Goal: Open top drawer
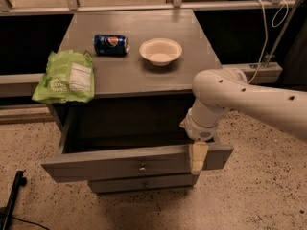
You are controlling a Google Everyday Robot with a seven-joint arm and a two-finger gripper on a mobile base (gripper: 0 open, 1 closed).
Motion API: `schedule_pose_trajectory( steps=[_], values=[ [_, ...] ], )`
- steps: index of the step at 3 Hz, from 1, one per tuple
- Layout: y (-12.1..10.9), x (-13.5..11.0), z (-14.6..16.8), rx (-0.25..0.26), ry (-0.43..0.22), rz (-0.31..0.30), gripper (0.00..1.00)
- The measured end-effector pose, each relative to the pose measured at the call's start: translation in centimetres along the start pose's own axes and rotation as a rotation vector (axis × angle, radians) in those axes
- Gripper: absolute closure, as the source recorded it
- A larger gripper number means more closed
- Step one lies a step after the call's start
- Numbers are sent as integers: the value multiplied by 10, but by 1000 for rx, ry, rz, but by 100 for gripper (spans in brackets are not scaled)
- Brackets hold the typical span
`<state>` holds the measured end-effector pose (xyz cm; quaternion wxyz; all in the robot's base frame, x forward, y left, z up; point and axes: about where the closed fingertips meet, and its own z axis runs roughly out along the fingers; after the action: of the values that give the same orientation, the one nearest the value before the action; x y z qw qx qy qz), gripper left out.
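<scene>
Speckled floor [268, 190], grey wooden cabinet [201, 66], pale ledge [124, 7] behind, white cable [263, 28] hanging at right, dim warm light

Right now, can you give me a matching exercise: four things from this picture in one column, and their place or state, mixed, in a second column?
1. blue can
2. green bag
3. top drawer
4. gripper

A. at the drawer's front panel, right of the knob
B. pulled out, inside visible
C. lying on its side, left of the white bowl
D. overhanging the cabinet top's left front edge

Pairs: 1-C, 2-D, 3-B, 4-A
</scene>
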<state>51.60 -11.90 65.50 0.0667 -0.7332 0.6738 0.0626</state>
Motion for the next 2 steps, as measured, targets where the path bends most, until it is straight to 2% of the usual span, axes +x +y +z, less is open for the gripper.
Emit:
schedule_pose_trajectory(
  steps=[1, 2],
  values=[
    [0, 0, 0, 0, 0, 0, 0],
    [18, 8, 5, -78, 7, 30, 0]
  ],
)
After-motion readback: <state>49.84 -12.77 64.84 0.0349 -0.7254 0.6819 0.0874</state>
